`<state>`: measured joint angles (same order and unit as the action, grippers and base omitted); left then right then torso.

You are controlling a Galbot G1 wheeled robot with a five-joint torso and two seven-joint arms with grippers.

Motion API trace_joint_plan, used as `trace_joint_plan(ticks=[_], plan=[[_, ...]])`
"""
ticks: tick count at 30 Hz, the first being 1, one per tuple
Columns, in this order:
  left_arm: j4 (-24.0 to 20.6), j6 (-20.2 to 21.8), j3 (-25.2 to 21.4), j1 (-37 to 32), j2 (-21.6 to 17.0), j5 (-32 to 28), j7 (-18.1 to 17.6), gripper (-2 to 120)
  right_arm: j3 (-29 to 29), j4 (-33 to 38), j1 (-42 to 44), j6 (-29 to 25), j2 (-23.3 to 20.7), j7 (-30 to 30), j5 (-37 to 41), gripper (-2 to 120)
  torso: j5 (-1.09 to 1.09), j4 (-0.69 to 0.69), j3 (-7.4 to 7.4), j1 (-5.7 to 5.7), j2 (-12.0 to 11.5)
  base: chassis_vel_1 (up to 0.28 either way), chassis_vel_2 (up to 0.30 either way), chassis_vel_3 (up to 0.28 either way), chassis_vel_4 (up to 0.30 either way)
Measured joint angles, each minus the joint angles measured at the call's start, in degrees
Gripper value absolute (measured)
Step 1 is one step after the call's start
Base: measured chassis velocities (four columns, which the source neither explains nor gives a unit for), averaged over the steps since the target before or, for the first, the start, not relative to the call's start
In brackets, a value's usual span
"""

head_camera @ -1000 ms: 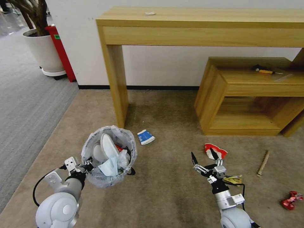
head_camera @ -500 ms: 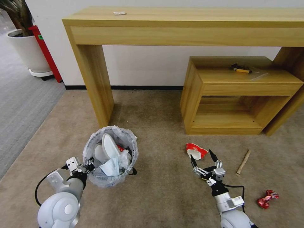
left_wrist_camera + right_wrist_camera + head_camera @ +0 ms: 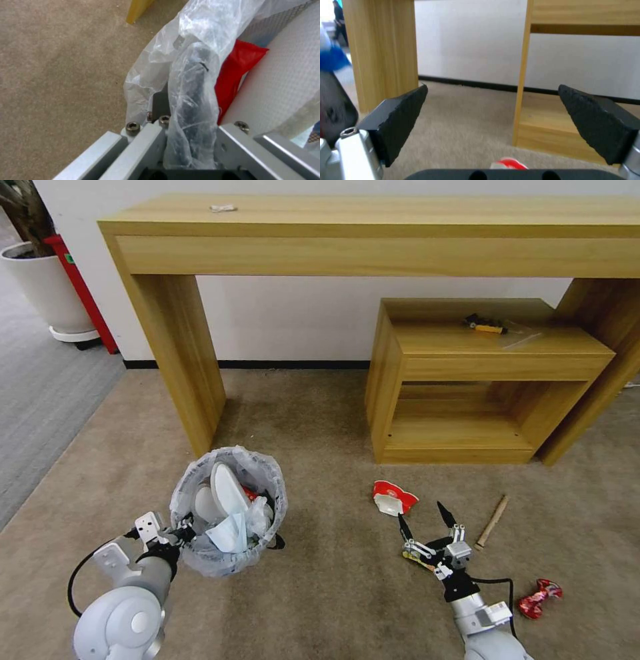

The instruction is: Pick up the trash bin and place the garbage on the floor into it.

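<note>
Turned the head view to the right since a second before, sliding counter (image 3: 373, 220) and wooden shelf unit (image 3: 427, 380) leftward in the picture. Kept the left jaws clamped on the bag-covered rim of the trash bin (image 3: 227, 560), as before, black rim and crinkled plastic pinched between them in the left wrist view (image 3: 196, 75). Held that bin out in front of the left arm (image 3: 133, 593), low at the robot's left, with a white slipper (image 3: 227, 490), a blue mask (image 3: 230, 533) and a red wrapper (image 3: 233, 77) inside.

Held the right jaws spread wide and empty, pointing forward well above the floor (image 3: 320, 593). Had overlapped the red-white cup (image 3: 393, 499) a second earlier; now stood just in front of it and to its right, apart from it. Reached the right arm (image 3: 477, 607) forward and low. Left the wooden stick (image 3: 491, 521) near on the right and the crushed red can (image 3: 540, 599) farther right, both on the carpet.
</note>
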<state>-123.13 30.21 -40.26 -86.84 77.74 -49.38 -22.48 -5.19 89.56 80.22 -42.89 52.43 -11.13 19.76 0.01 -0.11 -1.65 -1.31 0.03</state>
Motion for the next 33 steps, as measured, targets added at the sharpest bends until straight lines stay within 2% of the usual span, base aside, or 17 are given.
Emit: trace_joint_plan(ticks=[5,10,13,18,22,33], plan=[[-0.08,-0.01,-0.97,0.08,0.02,-0.26,0.01,0,0.3,-2.76,1.12,2.82,-0.68,-3.86,-0.98,100,0.01,0.0,0.0,0.0,0.0,0.0,0.0,0.0,0.0],[-0.16,-0.02,-2.39,-0.31,-0.3,-0.79,0.13,0,0.28,-7.21,1.66,3.46,-1.57,-4.24,0.49,100,0.01,-0.01,0.0,0.0,0.0,0.0,0.0,0.0,0.0],[-0.24,-0.15,-3.21,-0.51,-0.53,-1.16,0.29,0,0.5,-12.33,1.26,3.48,-1.64,-4.2,0.87,100,0.01,0.0,0.0,0.0,0.0,0.0,0.0,0.0,0.0],[-0.39,-0.17,-3.23,-0.47,-0.41,-1.31,0.31,0,1.01,-15.67,1.16,3.38,-1.67,-3.54,1.55,100,0.01,0.0,0.0,0.0,0.0,0.0,0.0,0.0,0.0],[-0.23,-0.3,-2.57,-0.28,0.43,-1.17,0.31,0,2.48,-21.59,-0.85,2.12,-1.05,-2.22,1.48,100,0.02,-0.01,0.0,0.0,0.0,0.0,0.0,0.0,0.0],[0.14,-0.42,-2.11,-0.11,0.96,-0.93,0.37,0,4.79,-26.35,-6.05,3.22,0.2,0.07,6.55,100,0.01,0.0,0.0,0.0,0.0,0.0,0.0,0.0,0.0]])
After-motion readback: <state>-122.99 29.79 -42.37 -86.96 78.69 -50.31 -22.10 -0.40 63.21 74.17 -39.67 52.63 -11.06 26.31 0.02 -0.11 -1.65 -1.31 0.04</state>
